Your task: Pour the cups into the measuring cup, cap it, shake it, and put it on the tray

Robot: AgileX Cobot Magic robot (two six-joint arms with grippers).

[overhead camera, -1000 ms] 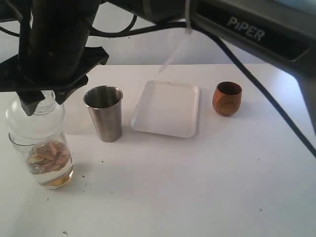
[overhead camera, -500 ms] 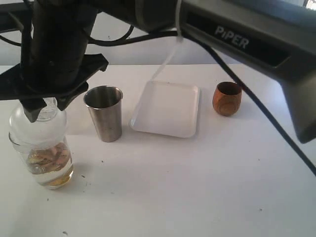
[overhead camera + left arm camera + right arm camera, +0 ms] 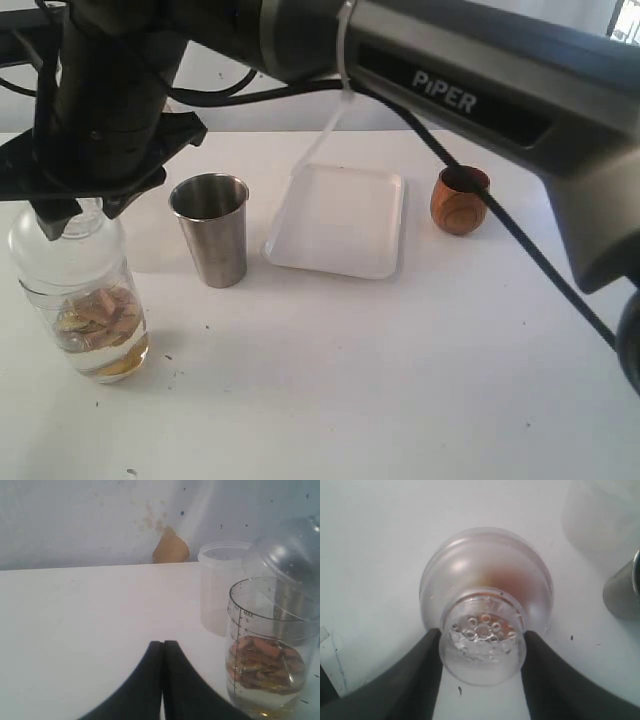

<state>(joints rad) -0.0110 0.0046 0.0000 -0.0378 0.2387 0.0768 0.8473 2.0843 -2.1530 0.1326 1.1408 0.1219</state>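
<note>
Clear plastic measuring cylinder (image 3: pixel 80 300), brownish bits in liquid at the bottom, is stood at 9 o'clock on the white table (image 3: pixel 400 380), the grey steel tumbler (image 3: pixel 210 230) just at its 2 o'clock. The clear dome lid (image 3: pixel 485 605) is clamped by its knob in the right gripper (image 3: pixel 481 650) over the cylinder's mouth; the left gripper (image 3: pixel 162 680) is pinched together on nothing. Risk: if the lid gets pressed down crooked, the unsupported cylinder could be tipped or leak when shaken

arm (image 3: pixel 450 95): white "PiPER" lettering | measuring cup (image 3: pixel 265 645): "MAX" atop printed scale | smaller scale marks: unreadable
</note>
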